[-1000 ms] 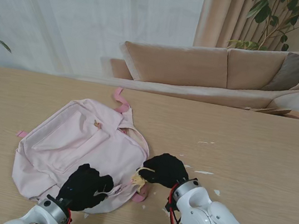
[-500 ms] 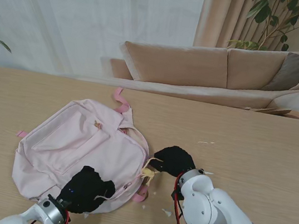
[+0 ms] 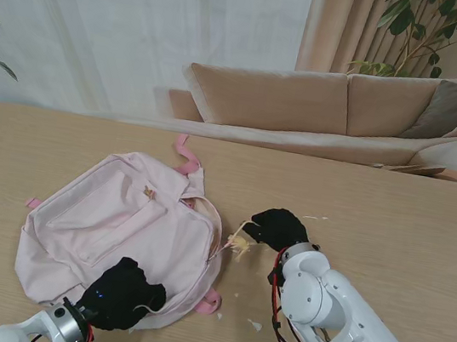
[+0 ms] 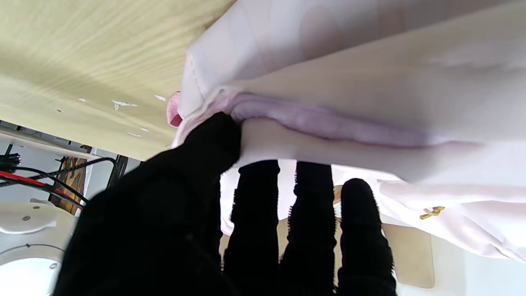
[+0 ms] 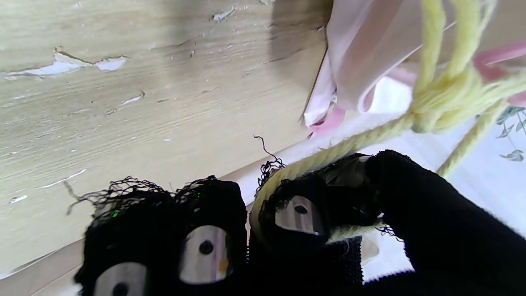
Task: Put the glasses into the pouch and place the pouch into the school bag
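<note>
Wooden table, sofa behind — right hand pinches yellow zip cord, left hand grips pink fabric school bag beside its fingers; glasses, pouch unseen — likely closing up.

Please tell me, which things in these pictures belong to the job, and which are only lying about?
Belong to the job:
- pink school bag
- yellow cord at the bag's edge
- left robot hand, gripping the bag's near edge
- right robot hand, holding the cord

Glasses and pouch do not show.

Only lying about:
- white flecks on the table
- sofa
- plant
</note>
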